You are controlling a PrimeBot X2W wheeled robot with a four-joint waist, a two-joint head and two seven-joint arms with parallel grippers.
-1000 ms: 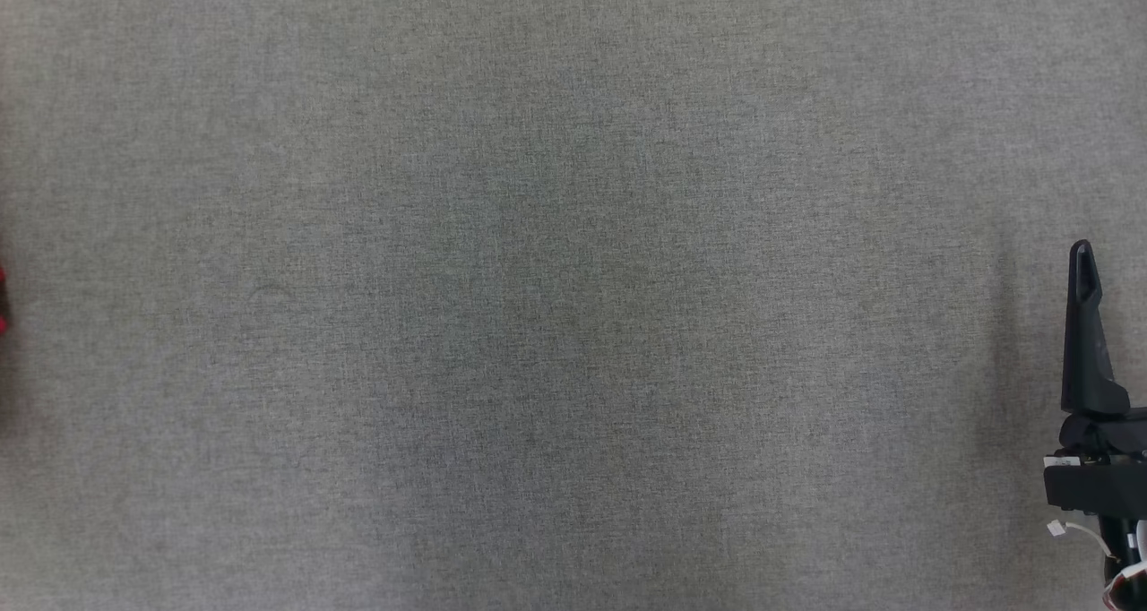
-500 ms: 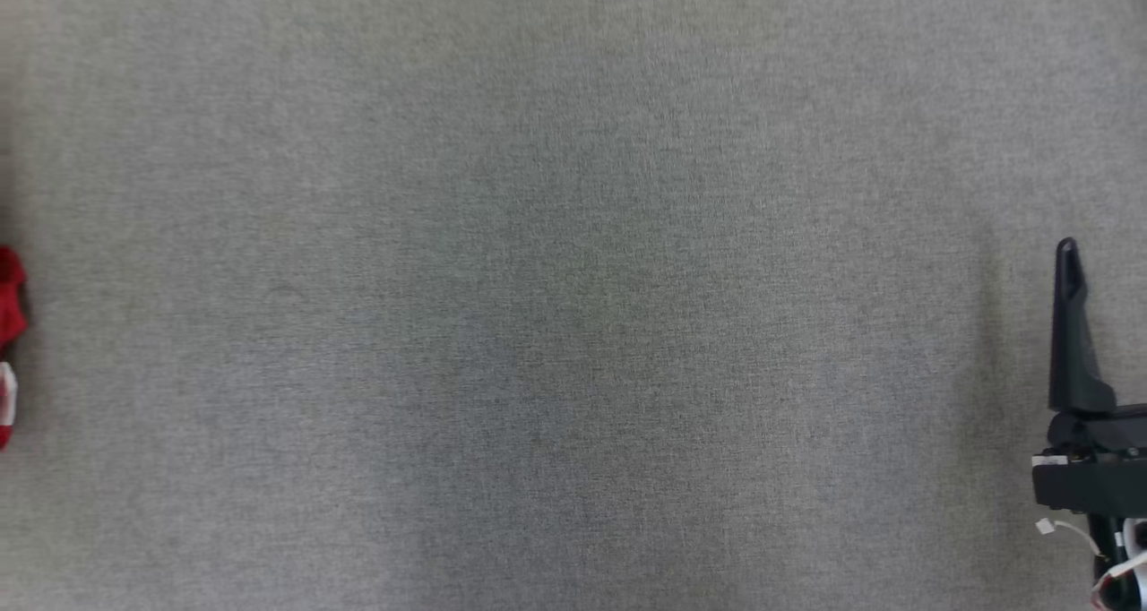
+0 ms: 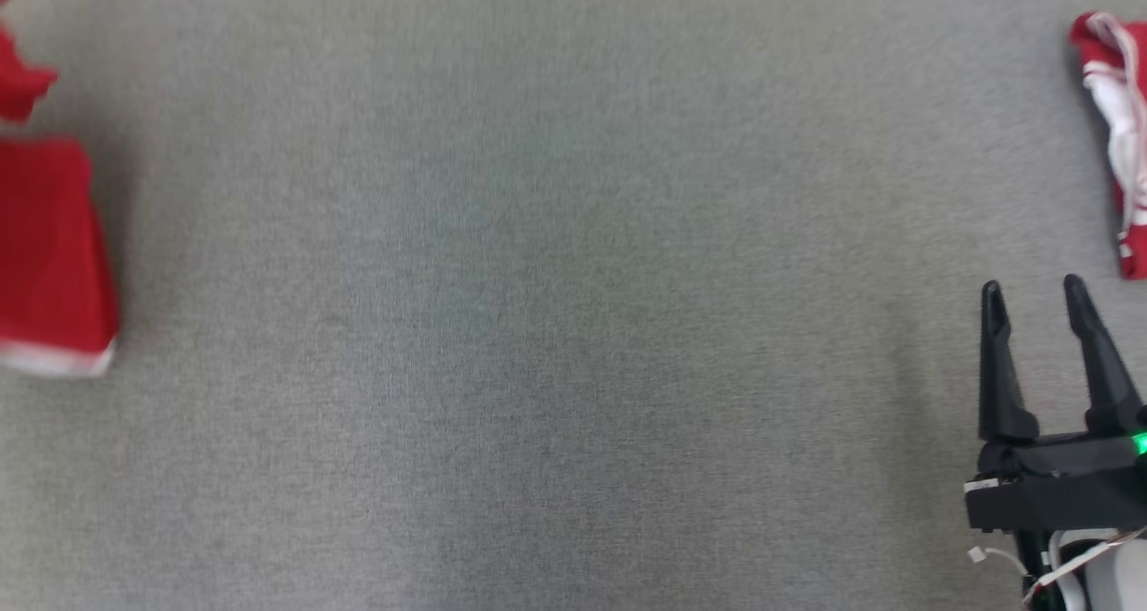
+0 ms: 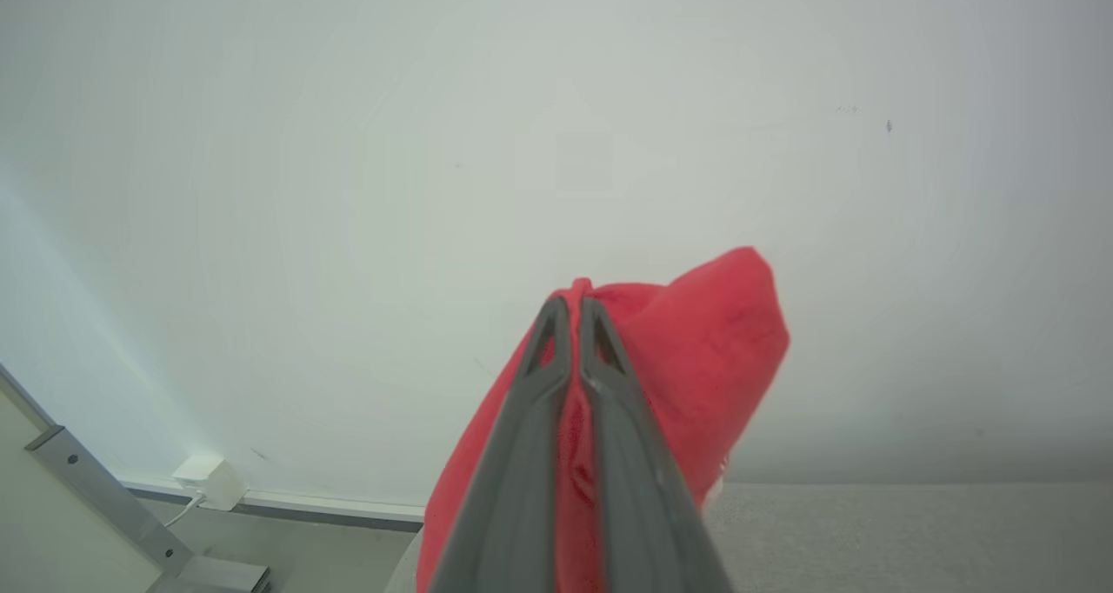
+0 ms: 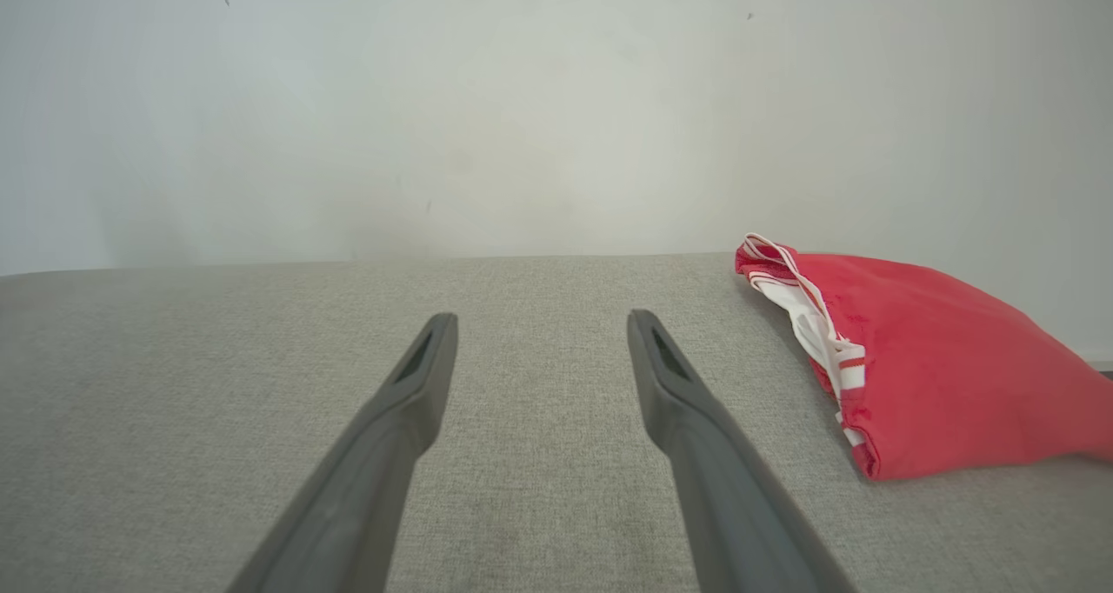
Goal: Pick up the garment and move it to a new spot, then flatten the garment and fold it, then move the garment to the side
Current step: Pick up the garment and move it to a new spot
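Your grey woven tabletop [image 3: 538,324] has the red cloth garment [image 4: 696,358] hanging at its left edge, pinched tight in your raised left gripper [image 4: 569,310]. The right gripper [image 3: 1032,287] is spread wide, pointing forward, with a folded red-and-white bundle [image 5: 939,367] lying near, ahead to its right.

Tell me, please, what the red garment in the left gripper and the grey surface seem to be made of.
Red garment, pinched in the shut left gripper: soft matte cloth, likely a light knit; it bunches and drapes without shine. Grey surface: matte woven fabric; a crosshatched weave shows.
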